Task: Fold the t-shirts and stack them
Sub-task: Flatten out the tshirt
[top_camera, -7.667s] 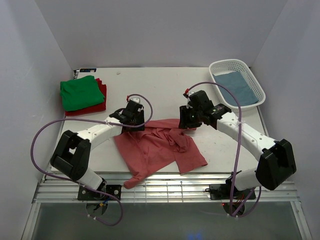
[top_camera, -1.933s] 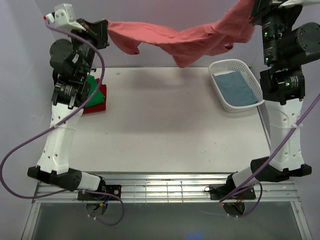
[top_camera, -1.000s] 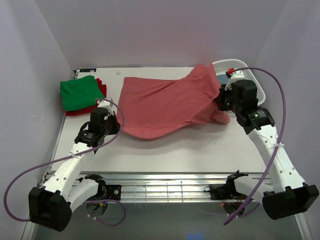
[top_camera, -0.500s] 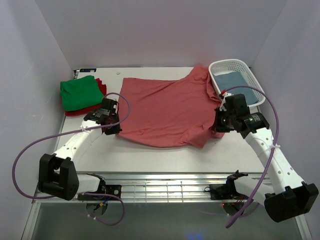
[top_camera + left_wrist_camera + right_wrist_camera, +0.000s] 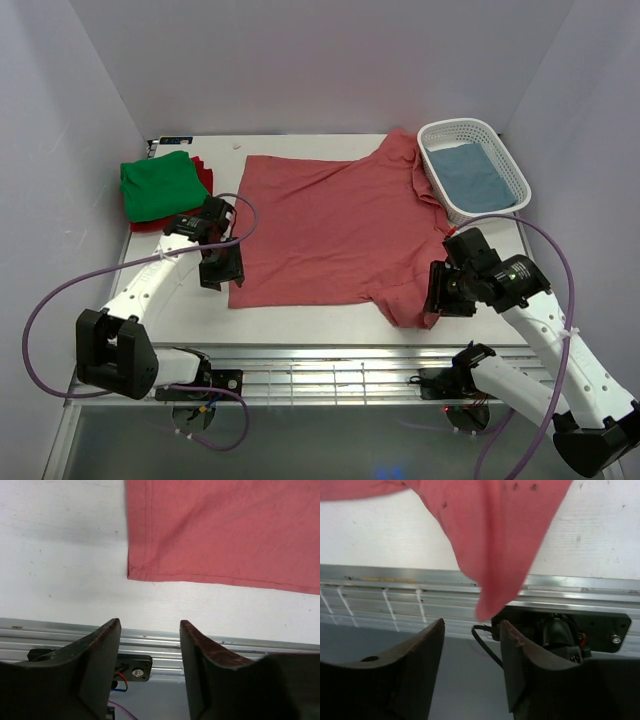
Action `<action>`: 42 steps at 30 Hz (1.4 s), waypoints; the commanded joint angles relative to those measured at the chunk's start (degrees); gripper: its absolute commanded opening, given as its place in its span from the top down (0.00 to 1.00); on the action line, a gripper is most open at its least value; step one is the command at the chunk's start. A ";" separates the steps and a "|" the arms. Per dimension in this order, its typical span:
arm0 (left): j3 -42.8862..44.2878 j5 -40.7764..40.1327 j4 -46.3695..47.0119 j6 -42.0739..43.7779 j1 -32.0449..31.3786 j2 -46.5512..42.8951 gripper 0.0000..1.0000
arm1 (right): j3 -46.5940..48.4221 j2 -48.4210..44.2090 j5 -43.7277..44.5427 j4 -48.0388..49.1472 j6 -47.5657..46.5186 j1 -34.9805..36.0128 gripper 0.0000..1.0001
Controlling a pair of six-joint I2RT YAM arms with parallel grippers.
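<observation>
The pinkish-red t-shirt lies spread flat across the middle of the table; one sleeve touches the basket's left wall. Its near left hem corner rests on the table just ahead of my left gripper, which is open and empty. My left gripper hovers beside that corner. My right gripper sits at the shirt's near right corner. In the right wrist view this corner droops over the table edge above my right gripper, whose jaws are open and not closed on it. The green t-shirt is folded on the dark red one. The grey-blue one lies in the basket.
A white lattice basket stands at the back right. The folded pile sits at the back left. A metal rail runs along the near edge, with cables and arm mounts below it. Bare table shows along the near strip.
Both arms drew the shirt toward the near edge and laid it flat. Both grippers then opened and let go of it.
</observation>
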 commanded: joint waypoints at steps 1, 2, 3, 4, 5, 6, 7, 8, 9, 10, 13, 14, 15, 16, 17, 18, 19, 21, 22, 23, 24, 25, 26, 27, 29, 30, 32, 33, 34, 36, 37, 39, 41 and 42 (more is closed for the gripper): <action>3.94 0.46 -5.18 -0.23 0.10 -3.89 0.37 | -0.11 -1.64 1.45 -4.56 4.00 0.71 0.42; 5.51 -0.85 -5.46 -0.31 0.10 -4.25 0.35 | 0.24 -1.82 2.15 -4.56 4.26 0.80 0.37; 6.40 -1.82 -5.46 -0.40 0.10 -4.60 0.34 | 1.46 -1.99 3.20 -4.56 4.61 0.98 0.37; 7.36 -2.79 -5.29 -0.75 0.10 -4.86 0.34 | 2.17 -2.08 4.86 -4.38 4.61 0.98 0.36; 9.11 -4.28 -4.67 -0.93 0.10 -5.74 0.36 | 2.70 -2.08 5.05 -3.34 4.35 1.07 0.36; 9.82 -4.46 -3.80 -1.28 0.10 -6.18 0.39 | 2.97 -2.17 4.71 -2.28 3.13 1.07 0.37; 10.27 -4.29 -1.53 -1.46 0.10 -6.71 0.46 | 2.27 -1.73 1.83 -0.97 1.99 1.07 0.38; 10.53 -3.59 -0.37 -1.72 0.10 -7.23 0.50 | 1.22 -1.38 -0.63 3.05 0.76 1.07 0.42; 10.10 -1.33 1.20 -2.24 0.10 -7.33 0.56 | -0.27 -1.12 -3.27 5.26 -0.12 1.07 0.47; 9.40 0.18 4.53 -2.42 0.10 -7.33 0.62 | -3.59 -0.42 -7.47 7.46 -0.83 1.59 0.51; 6.15 5.88 9.98 -3.38 0.02 -4.35 0.89 | -10.45 0.73 -11.11 17.48 -0.14 3.87 0.71; 5.36 7.04 11.14 -3.65 -0.16 -3.38 0.99 | -11.96 0.91 -11.90 19.94 0.04 4.58 0.73; 4.48 8.18 12.46 -3.92 -0.34 -1.72 1.00 | -13.19 1.95 -12.52 24.23 0.22 5.28 0.75; 2.56 8.71 15.17 -4.61 -0.51 -0.92 1.00 | -13.99 2.66 -12.87 25.75 0.92 7.03 0.75; 1.75 9.41 16.24 -4.88 -0.86 -0.30 0.99 | -14.86 3.62 -12.87 26.98 1.10 8.09 0.75; 1.05 10.03 17.38 -5.15 -1.13 0.75 0.95 | -15.05 5.72 -12.70 28.13 1.19 9.06 0.74; -0.18 10.30 19.39 -5.76 -1.39 1.11 0.90 | -15.22 6.61 -11.65 29.88 1.54 11.24 0.73; -0.89 10.56 20.81 -6.11 -2.27 1.90 0.77 | -15.05 9.85 -10.60 31.47 1.71 13.10 0.70; -1.50 10.04 21.95 -6.12 -2.53 2.34 0.71 | -14.96 10.83 -9.28 32.43 1.89 14.33 0.66; -1.59 9.86 22.31 -6.12 -2.80 2.60 0.67 | -14.87 11.88 -8.75 32.79 1.80 14.77 0.65; -1.68 9.51 22.40 -6.12 -2.88 2.87 0.60 | -14.61 13.63 -8.40 33.40 1.72 15.04 0.64; -1.68 9.33 22.58 -6.03 -2.89 3.48 0.58 | -14.52 14.35 -7.26 34.11 1.71 15.39 0.63; -1.77 8.98 22.67 -5.77 -2.97 3.57 0.57 | -14.52 15.14 -6.64 34.29 1.71 15.48 0.62; -1.77 8.98 22.67 -5.59 -2.97 3.83 0.56 | -14.52 16.54 -6.20 34.55 1.45 15.48 0.62; -2.03 9.16 22.67 -5.50 -2.97 3.75 0.56 | -14.70 18.04 -4.27 34.55 1.45 15.57 0.62; -2.21 9.16 22.67 -5.59 -2.97 3.66 0.56 | -14.96 19.70 -3.74 34.38 1.28 15.57 0.62; -2.56 8.98 22.67 -5.76 -2.97 3.05 0.56 | -15.49 21.12 -2.59 33.85 1.28 15.66 0.63; -2.91 8.81 22.67 -5.76 -2.97 2.87 0.56 | -15.75 22.08 -0.76 33.85 1.28 15.57 0.63; -3.09 8.63 22.67 -5.76 -3.06 2.69 0.56 | -16.19 22.26 0.47 33.94 1.19 15.57 0.64; -3.44 8.63 22.67 -5.76 -2.97 2.26 0.56 | -16.45 22.35 1.27 34.90 1.01 15.57 0.64; -3.53 8.63 22.75 -5.68 -2.97 2.25 0.56 | -16.63 22.44 2.06 35.25 0.92 15.57 0.64; -3.79 8.80 22.67 -5.59 -2.97 2.25 0.56 | -16.81 23.23 2.42 36.13 0.66 15.57 0.64; -3.97 8.98 22.67 -5.59 -2.97 2.08 0.57 | -16.89 24.11 2.86 36.57 0.14 15.57 0.65; -4.05 8.98 22.67 -5.59 -2.97 1.99 0.57 | -16.98 25.07 3.03 37.01 0.05 15.57 0.65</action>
